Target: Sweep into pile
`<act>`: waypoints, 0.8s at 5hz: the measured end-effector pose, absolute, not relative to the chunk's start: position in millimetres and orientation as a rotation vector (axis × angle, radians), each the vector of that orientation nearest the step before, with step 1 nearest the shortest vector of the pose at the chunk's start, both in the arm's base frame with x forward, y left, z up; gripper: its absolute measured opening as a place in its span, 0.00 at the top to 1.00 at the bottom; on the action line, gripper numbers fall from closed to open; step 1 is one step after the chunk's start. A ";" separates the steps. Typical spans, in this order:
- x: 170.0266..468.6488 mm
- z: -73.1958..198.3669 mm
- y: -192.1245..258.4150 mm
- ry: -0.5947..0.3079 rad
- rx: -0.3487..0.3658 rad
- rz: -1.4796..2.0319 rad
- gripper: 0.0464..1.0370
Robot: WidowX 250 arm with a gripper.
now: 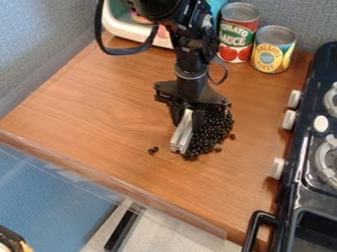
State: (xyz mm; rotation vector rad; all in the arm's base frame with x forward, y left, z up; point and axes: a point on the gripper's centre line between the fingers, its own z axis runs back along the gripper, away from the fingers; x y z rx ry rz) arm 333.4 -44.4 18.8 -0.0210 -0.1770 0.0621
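- One black gripper (185, 117) pinched a pale metal bar (181, 134), tilted over the wooden counter (99, 98).
- Dark beans (212, 134) lay heaped against the bar, at its 3 o'clock side.
- A few stray beans (153, 150) sat near the bar, toward 8 o'clock.
- From the bar, a tomato sauce can (237, 34) and a pineapple can (273, 50) stood upright at about 1 o'clock, side by side.
- A black stove (304, 147) with white knobs was at 3 o'clock.
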 end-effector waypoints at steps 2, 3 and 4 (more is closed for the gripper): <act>336.3 21.2 -57.3 -0.164 -0.042 0.057 0.68; 334.4 23.6 -57.5 -0.142 -0.053 0.052 0.68; 336.3 43.5 -43.9 -0.167 -0.079 0.077 0.68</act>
